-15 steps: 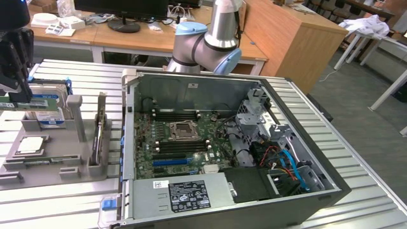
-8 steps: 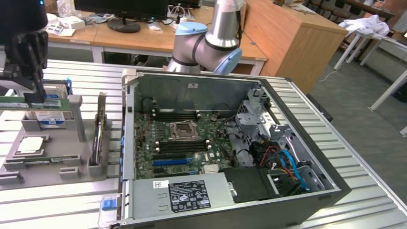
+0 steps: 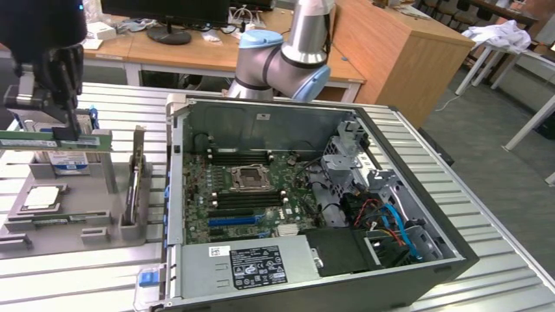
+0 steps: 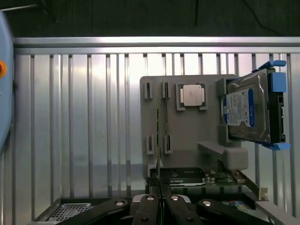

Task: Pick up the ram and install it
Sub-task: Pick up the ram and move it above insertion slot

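One gripper (image 3: pixel 65 134), jaws clamped on the ram (image 3: pixel 26 142), above the grey holder tray (image 3: pixel 84 196)

Ram (image 3: pixel 35 142): long thin green stick, dark chips, level, standing on edge, pinched in gripper (image 3: pixel 66 134), raised above grey holder (image 3: pixel 87 208).

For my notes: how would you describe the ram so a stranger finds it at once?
At the exterior view's left of the open computer case stands a grey parts holder. Just above it the hand grips the ram, held level. It is a long, thin green stick; the processor below is square and silver, the hard drive boxy with a blue label.
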`<state>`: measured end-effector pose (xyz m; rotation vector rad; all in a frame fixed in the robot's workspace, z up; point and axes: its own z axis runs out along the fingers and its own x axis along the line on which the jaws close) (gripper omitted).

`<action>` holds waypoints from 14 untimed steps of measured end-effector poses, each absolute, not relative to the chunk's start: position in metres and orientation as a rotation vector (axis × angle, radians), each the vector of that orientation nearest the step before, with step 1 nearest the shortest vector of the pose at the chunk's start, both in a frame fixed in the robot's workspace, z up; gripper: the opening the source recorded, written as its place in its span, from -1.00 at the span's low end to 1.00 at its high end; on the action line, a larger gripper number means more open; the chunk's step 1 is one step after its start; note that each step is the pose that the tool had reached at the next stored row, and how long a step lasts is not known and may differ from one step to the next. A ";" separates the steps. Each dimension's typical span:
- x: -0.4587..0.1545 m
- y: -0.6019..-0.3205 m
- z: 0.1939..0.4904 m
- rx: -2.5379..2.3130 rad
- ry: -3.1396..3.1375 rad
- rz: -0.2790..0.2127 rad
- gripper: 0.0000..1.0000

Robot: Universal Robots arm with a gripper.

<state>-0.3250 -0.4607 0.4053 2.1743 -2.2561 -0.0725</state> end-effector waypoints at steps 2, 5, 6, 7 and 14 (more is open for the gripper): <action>-0.320 -0.461 0.405 2.174 -2.256 -0.073 -0.76; -0.313 -0.461 0.405 2.174 -2.256 -0.073 -0.76; -0.311 -0.461 0.405 2.174 -2.256 -0.073 -0.76; -0.309 -0.461 0.405 2.174 -2.256 -0.073 -0.76; -0.294 -0.461 0.405 2.174 -2.256 -0.073 -0.76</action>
